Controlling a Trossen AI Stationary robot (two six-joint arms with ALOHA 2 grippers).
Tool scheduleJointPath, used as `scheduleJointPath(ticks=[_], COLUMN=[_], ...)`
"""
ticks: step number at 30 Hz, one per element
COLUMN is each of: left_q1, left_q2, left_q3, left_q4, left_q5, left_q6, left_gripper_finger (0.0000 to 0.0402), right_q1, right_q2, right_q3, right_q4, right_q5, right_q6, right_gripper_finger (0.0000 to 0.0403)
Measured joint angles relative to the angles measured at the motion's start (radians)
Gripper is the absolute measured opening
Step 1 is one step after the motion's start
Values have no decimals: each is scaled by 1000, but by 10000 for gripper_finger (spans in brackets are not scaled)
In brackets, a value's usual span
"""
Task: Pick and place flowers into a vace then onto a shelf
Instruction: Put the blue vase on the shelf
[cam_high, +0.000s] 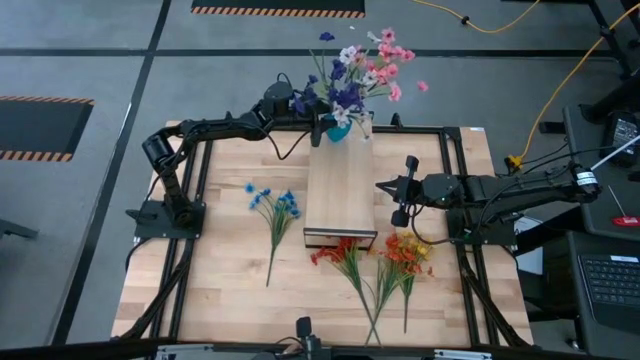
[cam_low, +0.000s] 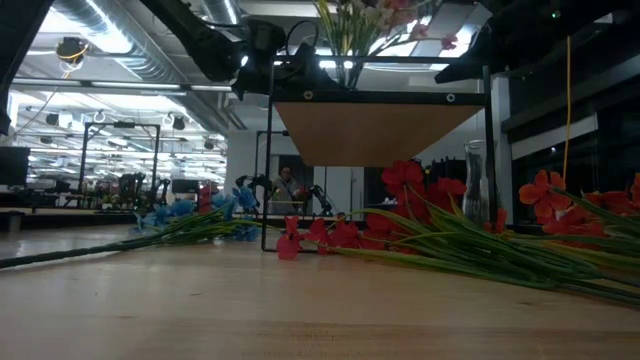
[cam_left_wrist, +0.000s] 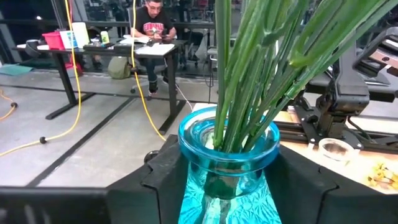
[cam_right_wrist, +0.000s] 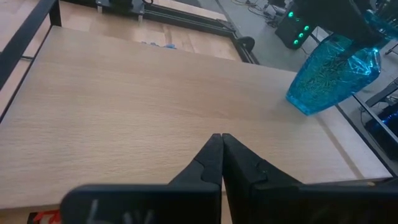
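The left gripper (cam_high: 322, 128) grasps a blue textured-glass vase (cam_right_wrist: 336, 73) of mixed artificial flowers (cam_high: 362, 72) at the light-wood shelf's (cam_high: 340, 195) 12 o'clock end; the right gripper (cam_right_wrist: 221, 144), fingers clenched, hovers at 3 o'clock.

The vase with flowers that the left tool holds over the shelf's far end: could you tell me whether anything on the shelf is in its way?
Nothing visible: the shelf top is bare beneath the vase. The left tool grips it; the right tool, shut, hovers beside the shelf.

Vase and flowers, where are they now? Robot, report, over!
Left gripper clamped around blue vase, flowers inside, at shelf's far end. Right gripper shut, empty, over shelf. Nothing blocking.
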Motion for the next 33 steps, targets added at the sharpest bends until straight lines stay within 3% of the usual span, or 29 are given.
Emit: scheduleJointPath(ticks=[10,27,33], left_q1=[0,2,17], left_q2=[0,-2,-4], left_q3=[0,-1,-2], left_q4=[-7,-15,-17], left_q5=[0,20,62], left_q6=[3,31,29], left_gripper_finger=[197,239,240], right_q1=[0,0,0], right_q2=[0,0,0], right_q3=[0,0,0], right_q4=[-8,-8,-8], right_q5=[0,0,0], right_q6=[3,3,3], right_gripper_finger=[8,8,8])
